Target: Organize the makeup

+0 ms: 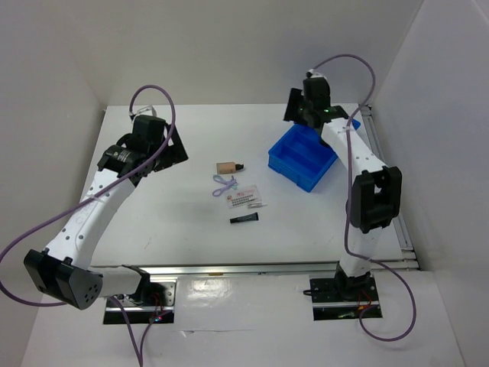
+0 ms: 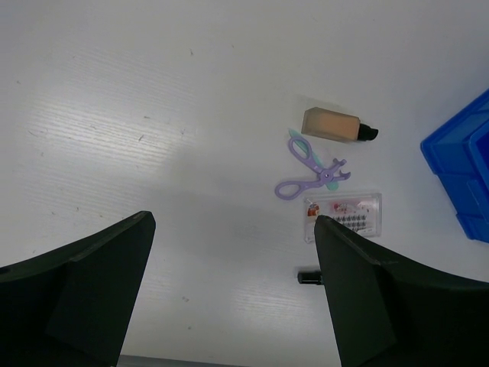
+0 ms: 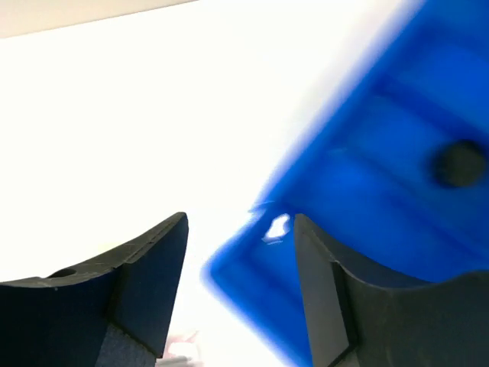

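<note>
The white worktop (image 1: 168, 218) carries a blue bin (image 1: 287, 170) at its right. The right pincer (image 3: 238, 222) hangs over the bin's corner and the left pincer (image 2: 233, 222) over bare worktop. The left gapes wide and the right is part open, both holding nothing. The makeup lies mid-worktop, near the bin: red-printed sachet (image 2: 342, 215), tan bottle (image 2: 331, 125), lavender looped tool (image 2: 309, 170), slim black tube (image 1: 244, 219). A small dark blob (image 3: 458, 163) shows blurred inside the bin.

White table (image 1: 168, 214), tan bottle (image 1: 226, 167), lavender tool (image 1: 223, 184), white sachet (image 1: 246, 199), black tube (image 1: 244, 219), blue bin (image 1: 289, 167)
</note>
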Available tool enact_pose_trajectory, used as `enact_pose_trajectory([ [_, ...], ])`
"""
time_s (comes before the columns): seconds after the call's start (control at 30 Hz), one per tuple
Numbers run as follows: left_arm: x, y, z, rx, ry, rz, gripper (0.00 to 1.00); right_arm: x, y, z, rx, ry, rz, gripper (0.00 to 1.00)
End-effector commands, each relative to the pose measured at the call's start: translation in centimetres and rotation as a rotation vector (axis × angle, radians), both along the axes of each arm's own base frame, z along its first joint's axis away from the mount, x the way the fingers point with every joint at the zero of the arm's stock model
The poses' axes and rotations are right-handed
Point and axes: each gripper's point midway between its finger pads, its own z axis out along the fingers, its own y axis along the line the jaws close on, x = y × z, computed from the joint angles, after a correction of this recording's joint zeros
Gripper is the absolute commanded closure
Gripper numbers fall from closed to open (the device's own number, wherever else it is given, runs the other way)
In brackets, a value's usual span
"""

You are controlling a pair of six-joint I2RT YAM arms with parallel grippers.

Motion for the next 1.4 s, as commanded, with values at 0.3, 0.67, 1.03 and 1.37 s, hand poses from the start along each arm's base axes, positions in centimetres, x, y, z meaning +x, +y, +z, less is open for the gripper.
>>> enact_pose_trajectory([
  [0.3, -0.5, 1.8, 2.5, 0.011, -0.079, 0.086, 0.00, -6.7, 19.6, -4.0, -0.086, 0.071, 0.522, 0.26],
  [0.67, -0.6, 1.4, 2.0, 0.014, -0.055, 0.054, 0.00, -7.5, 24.8, -11.0, -0.482, 0.083, 0.751, 0.00],
  [1.03, -1.1, 1.9, 2.7, 0.031, -0.067, 0.063, 0.00, -5.7, 25.7, -13.0, -0.554, 0.080, 0.786, 0.00],
  [1.37, -1.2, 2.1, 2.9, 0.036, -0.069, 0.070, 0.00, -3.5, 23.5, -14.5, -0.539, 0.119, 0.754, 0.03],
])
